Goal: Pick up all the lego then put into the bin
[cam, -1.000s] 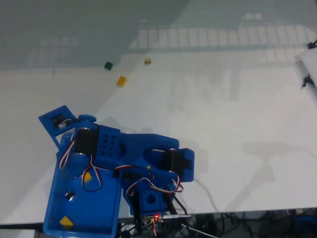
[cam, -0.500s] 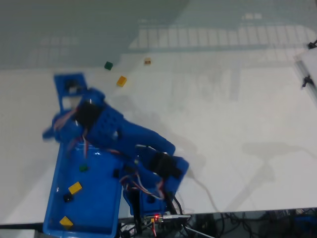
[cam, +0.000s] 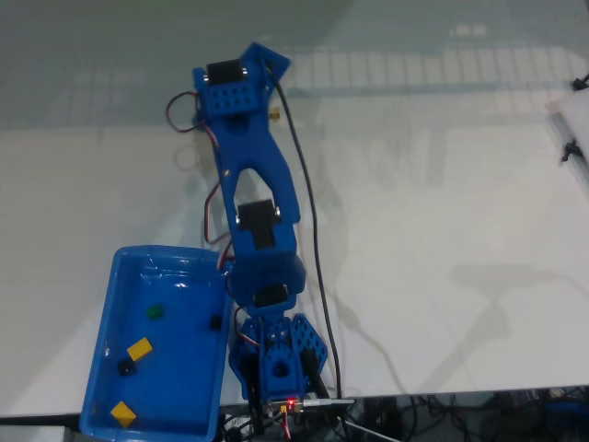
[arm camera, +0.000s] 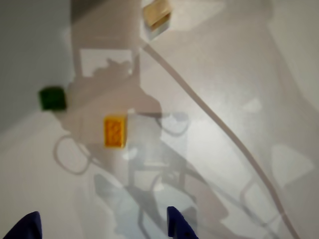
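Currently arm [cam: 258, 184] is stretched out over the table [cam: 442, 230] twd the far side, and in wrist view the gripper [arm camera: 102, 226] hangs w/ fingertips [arm camera: 175, 225] spread apart, nothing between them, above an orange-yellow lego [arm camera: 114, 131]. Dark green lego [arm camera: 52, 98] sits left of it, tan lego [arm camera: 156, 14] near top edge, all apart. Bin [cam: 106, 322] sits near arm base w/ two yellow bricks [cam: 140, 349] & a few dark ones inside.

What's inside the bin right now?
In the fixed view the bin holds two yellow bricks, a green one and two dark ones. The arm covers only its far right corner.
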`<state>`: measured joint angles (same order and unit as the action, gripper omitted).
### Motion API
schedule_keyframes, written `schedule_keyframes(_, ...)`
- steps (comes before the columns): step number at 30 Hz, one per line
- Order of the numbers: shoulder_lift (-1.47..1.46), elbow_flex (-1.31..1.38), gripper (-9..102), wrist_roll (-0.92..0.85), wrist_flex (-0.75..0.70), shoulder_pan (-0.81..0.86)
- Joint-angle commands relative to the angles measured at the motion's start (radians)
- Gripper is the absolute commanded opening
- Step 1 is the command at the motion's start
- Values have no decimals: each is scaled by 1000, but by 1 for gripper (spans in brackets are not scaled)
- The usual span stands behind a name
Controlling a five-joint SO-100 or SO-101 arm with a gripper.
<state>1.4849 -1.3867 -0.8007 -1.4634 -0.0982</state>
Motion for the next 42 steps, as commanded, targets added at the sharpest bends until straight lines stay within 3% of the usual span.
schedule_keyframes(1, -60, 71, 33, 11, 43, 29)
schedule_keyframes(14, -337, 224, 28, -44, 43, 17)
schedule_keyframes(34, -497, 382, 27, -35, 35, -25)
schedule_keyframes(42, -548, 416, 15, -31, 34, -38)
